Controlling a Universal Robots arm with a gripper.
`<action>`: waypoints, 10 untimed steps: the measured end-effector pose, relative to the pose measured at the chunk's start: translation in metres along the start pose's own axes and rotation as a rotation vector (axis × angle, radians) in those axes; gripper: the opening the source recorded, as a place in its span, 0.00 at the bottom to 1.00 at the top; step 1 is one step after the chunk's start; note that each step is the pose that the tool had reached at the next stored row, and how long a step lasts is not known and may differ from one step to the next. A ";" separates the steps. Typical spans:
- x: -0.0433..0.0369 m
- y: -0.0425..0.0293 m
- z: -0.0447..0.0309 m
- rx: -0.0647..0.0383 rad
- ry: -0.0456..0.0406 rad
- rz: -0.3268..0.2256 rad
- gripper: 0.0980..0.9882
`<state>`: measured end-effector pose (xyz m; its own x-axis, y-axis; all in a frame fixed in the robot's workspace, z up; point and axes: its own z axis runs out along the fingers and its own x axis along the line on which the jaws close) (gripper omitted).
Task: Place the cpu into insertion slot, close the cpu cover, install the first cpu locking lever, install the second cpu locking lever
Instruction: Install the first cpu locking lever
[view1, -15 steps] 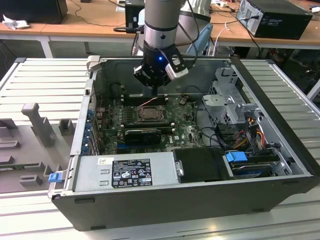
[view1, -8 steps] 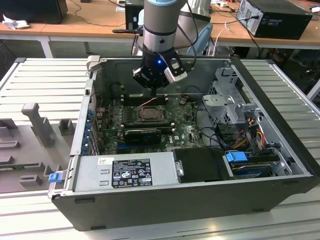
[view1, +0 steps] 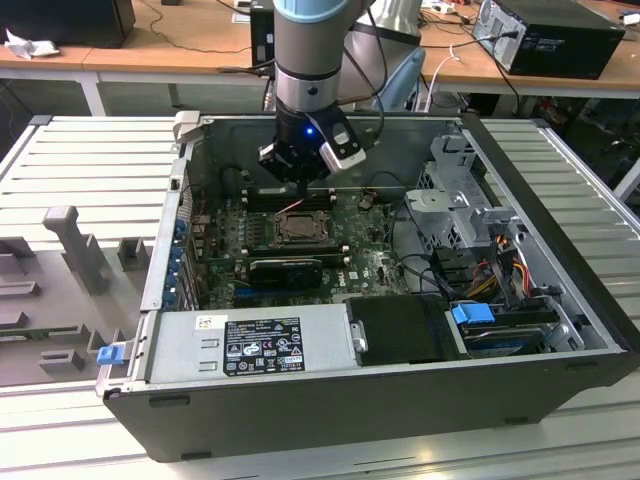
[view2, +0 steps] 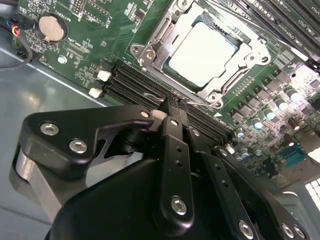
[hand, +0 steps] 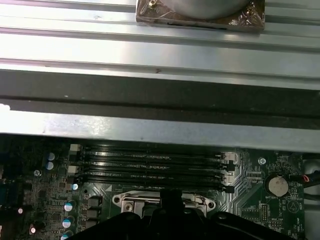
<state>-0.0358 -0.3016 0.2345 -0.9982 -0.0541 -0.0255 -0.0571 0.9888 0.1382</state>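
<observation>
Gripper (view2: 174, 104) fingers pressed together with nothing between them, seen in the second wrist view at frame centre, tips just beside the lower edge of the insertion slot (view2: 150, 47). In this view the cpu (view2: 202, 52) lies flat in the slot at upper centre, pale and square, with the cpu cover (view2: 237, 62) closed down around it as a silver frame. The exterior view places the gripper (view1: 303, 182) at upper centre of the frame, low inside the open computer case (view1: 330, 400), directly behind the slot (view1: 298, 229) on the green motherboard (view1: 372, 265). The first wrist view adds the black memory slots (hand: 150, 167) across mid-frame, the slot's silver rim (hand: 131, 201) at lower centre, and a round coin battery (hand: 275, 185) at lower right.
</observation>
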 end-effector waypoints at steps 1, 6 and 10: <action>0.0017 -0.0001 0.0013 0.000 -0.0058 -0.002 0.01; 0.0022 0.0026 0.0046 0.000 -0.0065 -0.001 0.01; 0.0020 0.0042 0.0072 -0.001 -0.0067 0.000 0.01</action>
<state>-0.0379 -0.2965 0.2279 -0.9981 -0.0533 -0.0322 -0.0573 0.9887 0.1387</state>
